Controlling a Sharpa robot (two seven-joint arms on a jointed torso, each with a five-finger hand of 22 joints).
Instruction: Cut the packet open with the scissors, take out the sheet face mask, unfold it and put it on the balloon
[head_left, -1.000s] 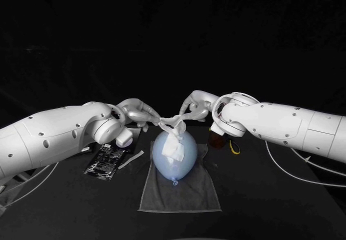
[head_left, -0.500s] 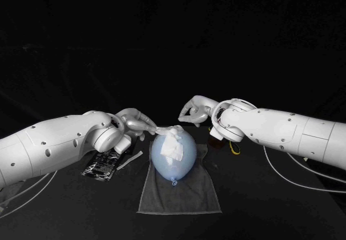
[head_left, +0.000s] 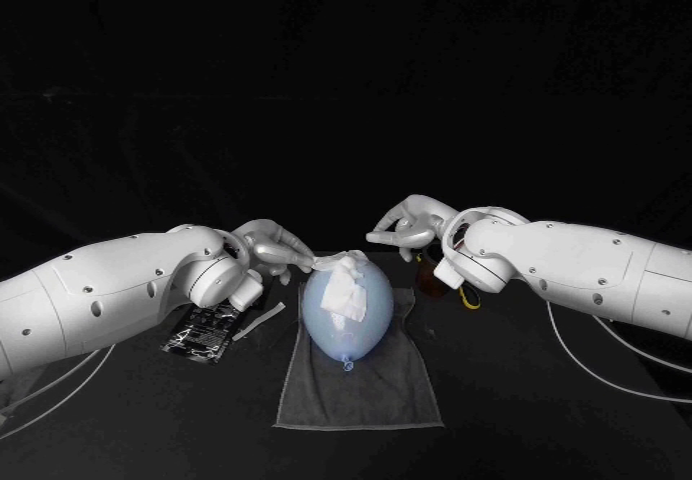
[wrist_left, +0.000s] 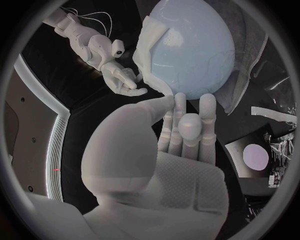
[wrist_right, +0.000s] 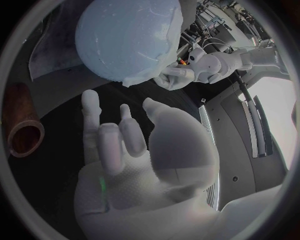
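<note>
A pale blue balloon (head_left: 348, 318) lies on a grey towel (head_left: 361, 390) at the table's middle. The white sheet mask (head_left: 342, 286) sits crumpled over the balloon's far end (wrist_left: 194, 50), partly unfolded. My left hand (head_left: 274, 245) is at the balloon's far left and pinches the mask's edge (wrist_left: 149, 55) between thumb and fingers; it also appears in the right wrist view as the left hand (wrist_right: 178, 75) on the mask (wrist_right: 156, 70). My right hand (head_left: 408, 224) hovers above and right of the balloon (wrist_right: 125, 40), fingers apart, holding nothing.
The cut black packet (head_left: 206, 331) and a pale cut-off strip (head_left: 263, 318) lie left of the towel. Scissors with yellow handles (head_left: 466, 293) and a brown cylinder (head_left: 431, 279) sit right of the balloon, under my right arm.
My right hand has let go of the mask and drawn back to the right. The mask has settled onto the balloon. My left hand still holds its edge, slightly lower.
</note>
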